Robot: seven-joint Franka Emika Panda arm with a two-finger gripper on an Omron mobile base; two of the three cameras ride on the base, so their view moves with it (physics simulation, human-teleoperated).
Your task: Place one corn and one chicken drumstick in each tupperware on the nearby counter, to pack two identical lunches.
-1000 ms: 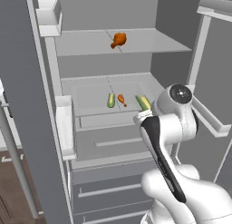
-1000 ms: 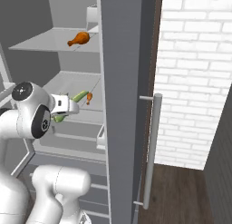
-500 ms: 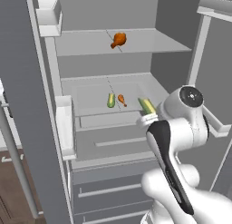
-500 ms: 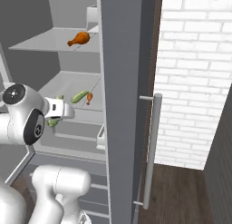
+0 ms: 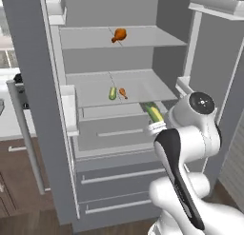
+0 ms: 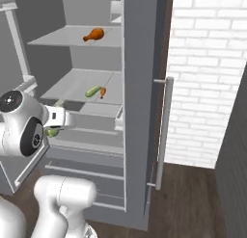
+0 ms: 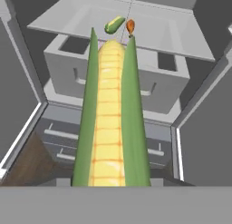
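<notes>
My gripper [image 5: 156, 120] is shut on one corn [image 7: 111, 119], a yellow ear with green husk edges that runs straight out from the hand. The held corn [image 5: 153, 111] hangs in front of the open fridge, just off the middle shelf's right front corner, and shows green under the hand [image 6: 52, 132]. A second corn [image 5: 112, 93] [image 7: 114, 24] lies on the middle shelf beside a small chicken drumstick [image 5: 123, 92] [image 7: 130, 25]. Another chicken drumstick [image 5: 119, 35] [image 6: 94, 34] rests on the top shelf. The tupperware is out of view. A strip of the counter [image 5: 8, 127] shows at far left.
The fridge's open doors stand at both sides, the left one [image 5: 33, 101] carrying door bins and a bar handle. Grey drawers [image 5: 114, 129] sit below the middle shelf. A white brick wall [image 6: 207, 73] lies to the right.
The arm has drawn back a little from the middle shelf, carrying the corn slightly outward and down. The items on the shelves have stayed put.
</notes>
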